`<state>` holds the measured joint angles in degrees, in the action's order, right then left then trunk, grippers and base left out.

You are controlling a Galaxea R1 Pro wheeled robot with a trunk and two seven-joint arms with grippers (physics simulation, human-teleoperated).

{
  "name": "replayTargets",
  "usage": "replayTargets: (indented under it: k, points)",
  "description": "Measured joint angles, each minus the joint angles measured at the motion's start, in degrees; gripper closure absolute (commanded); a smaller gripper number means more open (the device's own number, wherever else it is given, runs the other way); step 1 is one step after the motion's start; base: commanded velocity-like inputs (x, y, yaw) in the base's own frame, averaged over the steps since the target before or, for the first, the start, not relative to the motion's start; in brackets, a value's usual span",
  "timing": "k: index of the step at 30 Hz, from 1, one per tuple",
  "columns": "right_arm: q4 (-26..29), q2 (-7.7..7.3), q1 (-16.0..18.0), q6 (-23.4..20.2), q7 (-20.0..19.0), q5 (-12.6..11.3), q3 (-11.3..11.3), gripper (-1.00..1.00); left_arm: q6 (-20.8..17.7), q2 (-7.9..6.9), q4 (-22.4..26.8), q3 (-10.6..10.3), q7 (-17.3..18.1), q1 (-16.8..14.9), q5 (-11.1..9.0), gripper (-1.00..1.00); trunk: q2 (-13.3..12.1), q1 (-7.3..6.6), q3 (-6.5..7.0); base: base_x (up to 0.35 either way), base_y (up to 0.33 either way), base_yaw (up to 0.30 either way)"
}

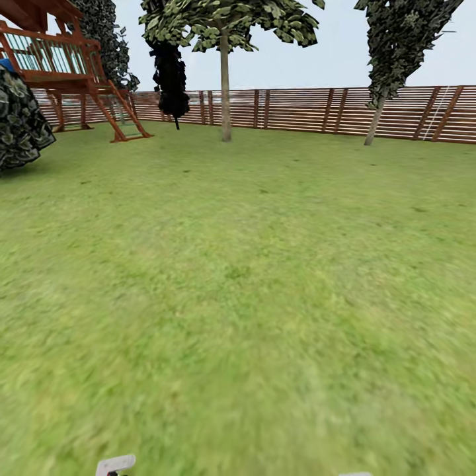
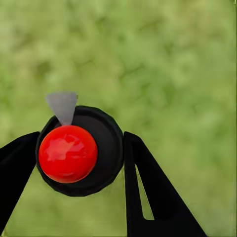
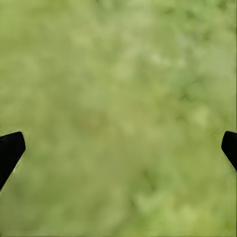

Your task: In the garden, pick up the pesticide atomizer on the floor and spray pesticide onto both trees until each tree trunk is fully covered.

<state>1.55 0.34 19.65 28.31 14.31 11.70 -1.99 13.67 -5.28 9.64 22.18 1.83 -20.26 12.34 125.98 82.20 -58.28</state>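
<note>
Grass lawn [image 1: 238, 297] ahead, ringed by brown slatted fence [image 1: 317, 109]. Before that fence, two pale-trunked trees [image 1: 225, 86] [image 1: 375, 119] standing well apart, a black columnar tree [image 1: 170, 73] and a wooden play tower [image 1: 73, 79] beyond the nearer one. Left claw [image 2: 79, 163] clenched on the pesticide atomizer [image 2: 81, 150] — black body, red top, grey spray cone. Right claw [image 3: 118, 148] spread wide, holding nothing — blurred grass beneath.

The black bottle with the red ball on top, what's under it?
Blurry green grass lies below the pesticide atomizer, held between the left gripper fingers. The bottle hides the patch directly beneath it.
</note>
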Motion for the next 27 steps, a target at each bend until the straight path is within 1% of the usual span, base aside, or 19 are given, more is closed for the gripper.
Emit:
replayTargets:
  k: [27]
  points:
    - [0.00,0.00,0.00,0.00,0.00,0.00,0.00,-1.00,0.00,0.00,0.00,0.00,0.00,0.00,0.00,1.00,0.00,0.00,0.00,0.338,0.076,0.000]
